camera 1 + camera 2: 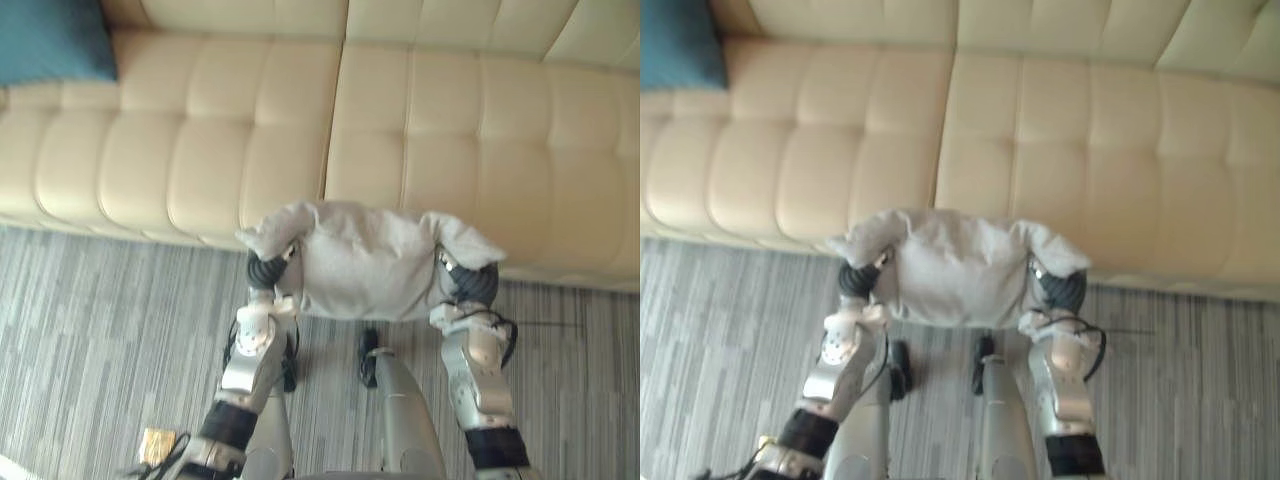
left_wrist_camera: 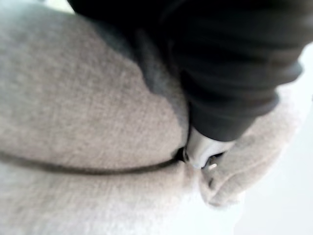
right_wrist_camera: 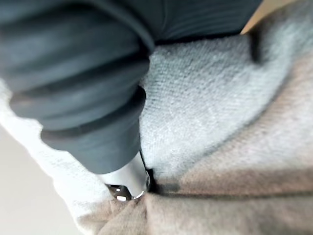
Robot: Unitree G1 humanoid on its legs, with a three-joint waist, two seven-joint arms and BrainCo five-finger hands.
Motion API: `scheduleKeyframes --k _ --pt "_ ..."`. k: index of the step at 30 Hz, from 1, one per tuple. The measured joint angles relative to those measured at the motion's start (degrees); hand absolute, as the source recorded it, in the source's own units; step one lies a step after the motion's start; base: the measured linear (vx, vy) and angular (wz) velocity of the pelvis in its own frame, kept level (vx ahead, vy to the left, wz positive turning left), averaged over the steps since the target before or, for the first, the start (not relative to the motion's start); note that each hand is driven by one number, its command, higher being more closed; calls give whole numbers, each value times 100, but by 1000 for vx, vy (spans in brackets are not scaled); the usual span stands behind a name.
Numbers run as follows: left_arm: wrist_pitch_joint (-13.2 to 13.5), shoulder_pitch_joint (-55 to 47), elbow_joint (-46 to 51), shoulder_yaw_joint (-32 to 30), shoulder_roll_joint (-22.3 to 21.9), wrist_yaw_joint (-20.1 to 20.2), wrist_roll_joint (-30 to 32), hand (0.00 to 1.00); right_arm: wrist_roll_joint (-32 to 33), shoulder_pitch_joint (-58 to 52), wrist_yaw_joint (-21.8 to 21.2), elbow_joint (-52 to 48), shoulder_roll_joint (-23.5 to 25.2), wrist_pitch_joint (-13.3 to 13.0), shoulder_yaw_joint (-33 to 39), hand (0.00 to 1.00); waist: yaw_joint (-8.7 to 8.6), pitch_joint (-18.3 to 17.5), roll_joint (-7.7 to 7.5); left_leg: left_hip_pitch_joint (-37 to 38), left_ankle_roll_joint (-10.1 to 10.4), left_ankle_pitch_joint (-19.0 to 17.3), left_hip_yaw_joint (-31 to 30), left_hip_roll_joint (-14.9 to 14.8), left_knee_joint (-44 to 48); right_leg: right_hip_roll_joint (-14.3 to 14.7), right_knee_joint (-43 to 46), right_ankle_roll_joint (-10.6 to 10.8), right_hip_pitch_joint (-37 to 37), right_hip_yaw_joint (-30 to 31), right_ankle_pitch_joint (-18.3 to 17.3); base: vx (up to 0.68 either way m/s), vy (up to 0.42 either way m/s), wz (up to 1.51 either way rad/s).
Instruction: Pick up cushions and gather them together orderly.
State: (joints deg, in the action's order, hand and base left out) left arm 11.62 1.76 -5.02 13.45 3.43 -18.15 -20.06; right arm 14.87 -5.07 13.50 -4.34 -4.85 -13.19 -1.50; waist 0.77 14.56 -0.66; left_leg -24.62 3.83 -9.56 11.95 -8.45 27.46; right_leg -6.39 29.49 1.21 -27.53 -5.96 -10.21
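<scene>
A light grey cushion [image 1: 370,265] hangs between my two hands in front of the sofa's front edge, well above the floor. My left hand [image 1: 265,268] presses into its left end and my right hand [image 1: 468,282] into its right end, and the cushion's corners flop over both wrists. In the left wrist view the dark cover of my left hand [image 2: 234,63] is sunk into the grey cloth [image 2: 73,98]. The right wrist view shows my right hand [image 3: 73,73] buried the same way in the cushion [image 3: 205,98]. A teal cushion [image 1: 50,40] lies on the sofa seat at the far left.
A long cream tufted sofa [image 1: 200,150] runs across the whole view, its seat bare apart from the teal cushion. Grey striped carpet [image 1: 100,330] covers the floor in front of it.
</scene>
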Motion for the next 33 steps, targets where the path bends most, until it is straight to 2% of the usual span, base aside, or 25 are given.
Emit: scheduleKeyframes --k 4,5,7,8,9,10,11,14,15,16,17,18,19,20,21,22,23,24,26,27,28,30,31,32,33 --pt "28 -544 410 90 74 88 2 100 -149 -538 -68 -273 10 -1 -113 100 55 -245 -2 386 7 -190 124 -66 -26 85 -231 90 402 92 -20 100 52 -26" --pt "29 -687 542 154 110 100 3 100 -149 -718 -120 -376 2 -1 -113 100 115 -270 -6 545 -8 -306 192 -80 25 106 -255 105 535 184 -24 76 80 -31" --pt "28 -854 649 216 158 114 6 100 -149 -866 -167 -389 5 -23 -113 100 117 -300 15 683 -29 -498 240 -90 147 95 -215 244 683 233 -111 90 90 -21" --pt "21 -939 655 235 172 146 14 100 -153 -962 -183 -382 9 -23 -114 100 107 -306 1 846 -15 -632 268 -64 172 36 73 365 741 283 -122 85 62 -11" --pt "8 -1009 654 234 186 156 13 100 -282 -987 -186 -356 13 -18 -119 100 108 -307 -7 1033 -47 -717 338 -21 189 -45 664 560 554 299 12 85 62 -14" --pt "8 -1032 655 234 191 157 13 100 -358 -987 -186 -351 12 -14 -121 100 108 -307 -5 1101 -49 -744 360 -10 188 -77 874 642 496 300 80 72 65 -17" --pt "8 -1076 663 233 212 157 20 100 -412 -1008 -187 -344 11 -11 -138 100 107 -317 12 1278 -60 -809 399 -8 179 -101 1306 648 370 318 292 73 57 -11" --pt "3 -1078 666 231 221 159 29 100 -578 -1024 -187 -295 9 -12 -137 100 94 -372 -12 1510 -99 -853 401 4 49 -181 1673 523 242 253 544 123 19 -6" --pt "-4 -1081 665 233 248 160 31 100 -585 -980 -192 -116 28 -21 -135 100 96 -452 -69 1591 -166 -814 395 8 -153 -220 1604 351 215 121 391 147 -37 -8" --pt "-5 -1080 665 232 259 160 32 100 -585 -962 -196 -46 33 -20 -133 100 100 -476 -76 1608 -167 -814 388 12 -220 -235 1512 316 213 34 251 204 -76 -23" --pt "-5 -1077 657 237 257 161 31 100 -584 -922 -237 131 34 -16 -98 100 136 -536 -132 1686 -168 -813 373 17 -381 -229 1067 337 212 -115 42 164 -76 -21" --pt "-7 -1077 650 244 256 162 31 100 -584 -924 -240 177 34 -11 -79 100 139 -567 -129 1695 -167 -812 351 14 -432 -211 842 323 208 -165 27 235 -107 -20" --pt "-9 -1077 607 264 256 202 34 100 -583 -951 -267 297 32 3 -36 100 133 -667 -135 1742 -138 -813 293 24 -584 -107 -12 333 235 -147 143 294 -137 4" --pt "-23 -1075 590 293 258 223 42 100 -583 -999 -280 305 32 28 -8 100 93 -678 -152 1826 -23 -832 237 65 -652 -68 -506 279 399 -83 345 399 -195 23" --pt "-108 -1093 438 405 131 229 88 100 -582 -1116 -281 310 -25 77 85 100 23 -710 52 2041 120 -898 43 -40 -709 10 -457 -39 597 -208 386 382 -161 26" --pt "-136 -1123 419 436 100 236 90 100 -570 -1164 -282 305 -47 97 109 100 27 -740 106 2115 247 -807 -1 -27 -700 18 -422 -85 665 -261 297 408 -161 26" --pt "-195 -1193 394 509 19 273 109 100 -561 -1273 -282 270 -91 128 164 100 0 -789 169 2100 323 -680 -263 -113 -287 55 -245 -165 850 -351 46 480 -193 21" --pt "-202 -1194 347 553 -65 339 141 100 -547 -1375 -281 146 -235 174 179 100 -8 -848 265 1690 374 -442 -406 -365 895 145 -326 -296 1206 -538 -81 467 -209 22" --pt "-197 -1186 347 557 -83 410 144 100 -525 -1503 -279 -131 -336 198 189 100 11 -866 290 1312 322 16 -284 -648 1891 213 -568 -369 1605 -635 -126 333 -113 14" --pt "-193 -1184 347 562 -83 476 144 100 -500 -1587 -260 -384 -366 196 198 100 34 -864 275 1119 256 55 -58 -811 2383 217 -821 -380 1923 -661 -132 278 -40 10" --pt "-192 -1185 347 566 -82 485 144 100 -489 -1607 -254 -450 -374 190 201 100 35 -868 267 1062 236 43 17 -842 2448 216 -901 -380 2017 -670 -132 387 -12 14" --pt "-193 -1175 347 581 -87 501 145 100 -475 -1618 -225 -665 -416 145 249 100 55 -916 249 848 45 -83 333 -940 2299 199 -1192 -378 2361 -737 -130 258 21 12" --pt "-194 -1157 347 597 -89 509 147 100 -473 -1580 -220 -667 -416 115 290 100 104 -922 252 845 -54 -163 404 -930 1862 198 -1276 -377 2499 -737 -130 168 87 -2" --pt "-193 -1156 347 620 -93 509 157 100 -473 -1576 -213 -666 -417 114 309 100 154 -948 255 875 -100 -185 369 -853 1302 193 -1332 -374 2584 -734 -128 271 189 -9" --pt "-195 -1156 348 628 -108 508 207 100 -473 -1581 -206 -633 -418 113 316 100 204 -1086 297 941 -144 124 126 -589 124 203 -1351 -354 2572 -705 -119 217 194 -17"
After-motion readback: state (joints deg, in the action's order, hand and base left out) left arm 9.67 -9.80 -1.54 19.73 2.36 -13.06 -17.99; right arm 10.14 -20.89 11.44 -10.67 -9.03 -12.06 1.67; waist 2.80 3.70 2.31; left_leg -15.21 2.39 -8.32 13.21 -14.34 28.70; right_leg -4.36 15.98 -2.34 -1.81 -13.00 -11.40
